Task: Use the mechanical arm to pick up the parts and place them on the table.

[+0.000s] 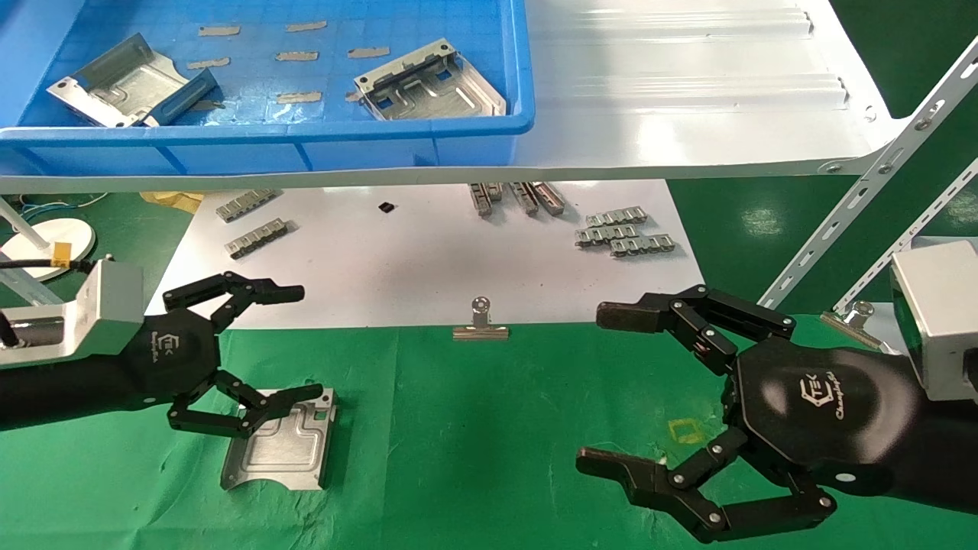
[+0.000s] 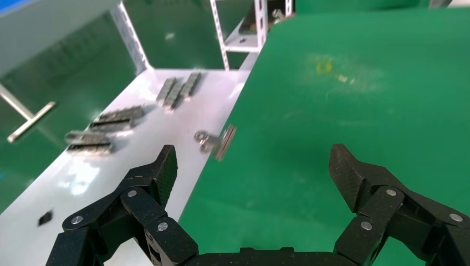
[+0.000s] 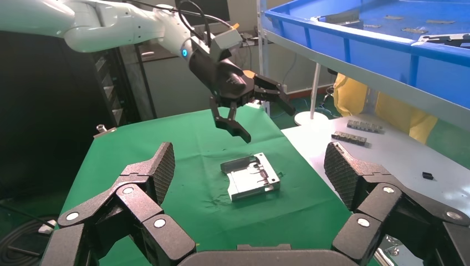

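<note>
One silver part (image 1: 283,447) lies flat on the table's green cloth (image 1: 474,451) at the front left. My left gripper (image 1: 302,342) is open and empty, held well above the part's far edge. The right wrist view shows that gripper (image 3: 266,119) raised clear of the part (image 3: 252,177). Two more parts (image 1: 122,80) (image 1: 432,84) lie in the blue tray (image 1: 306,141). My right gripper (image 1: 603,389) is open and empty over the cloth at the right. In its own view the left gripper (image 2: 255,166) shows only cloth between its fingers; the part is out of view.
A white panel (image 1: 428,260) beyond the cloth holds grey link strips (image 1: 623,233) (image 1: 252,237). A silver binder clip (image 1: 480,325) sits on the cloth's far edge. Slotted metal struts (image 1: 863,183) slant at the right. A white shelf carries the tray.
</note>
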